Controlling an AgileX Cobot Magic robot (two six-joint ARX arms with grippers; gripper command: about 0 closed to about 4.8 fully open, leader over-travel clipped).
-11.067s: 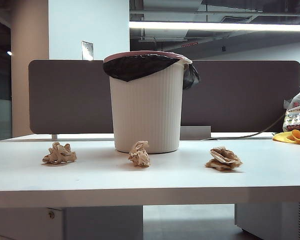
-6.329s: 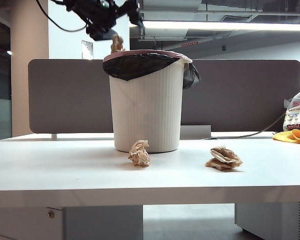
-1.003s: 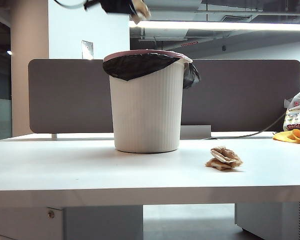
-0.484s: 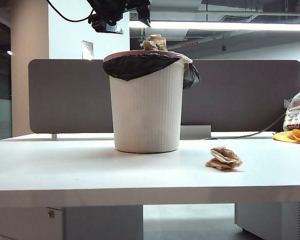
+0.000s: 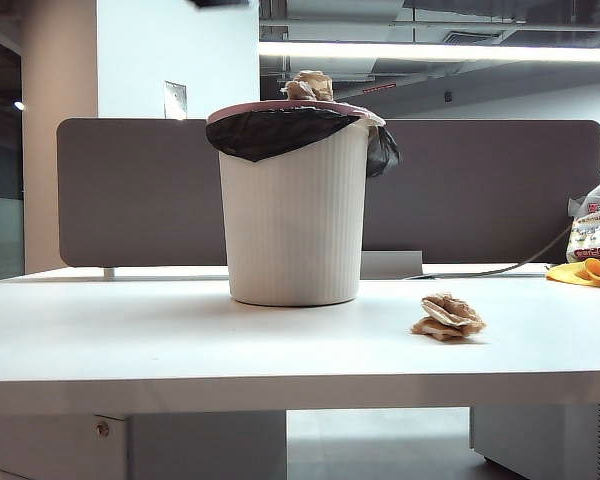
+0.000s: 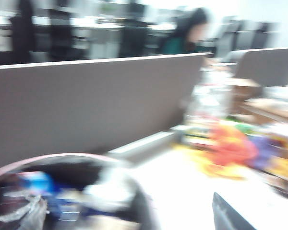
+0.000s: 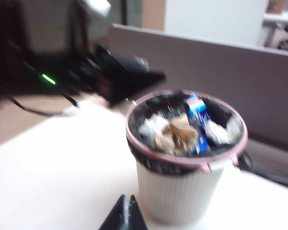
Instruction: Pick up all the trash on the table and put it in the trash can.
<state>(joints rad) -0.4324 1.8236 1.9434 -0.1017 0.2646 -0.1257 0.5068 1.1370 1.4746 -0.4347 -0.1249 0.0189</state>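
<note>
Trash can (image 5: 295,210) stands upright, tan paper wad (image 5: 310,86) heaped above its rim; another wad (image 5: 447,317) lies on the table (image 5: 130,345). Left gripper (image 7: 127,79) beside the bin is spread and empty; right gripper (image 7: 125,214) looks closed, empty.

The bin (image 5: 295,215) is ribbed white plastic with a matt look, lined with a thin black plastic bag (image 5: 275,130) that creases glossily. The wad (image 5: 447,316) on the smooth white table (image 5: 130,340) is rough, crumpled brown paper. The divider (image 5: 140,190) looks matt grey-brown.

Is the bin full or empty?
Full. The bin has a paper wad poking above its rim, and more rubbish fills it.
</note>
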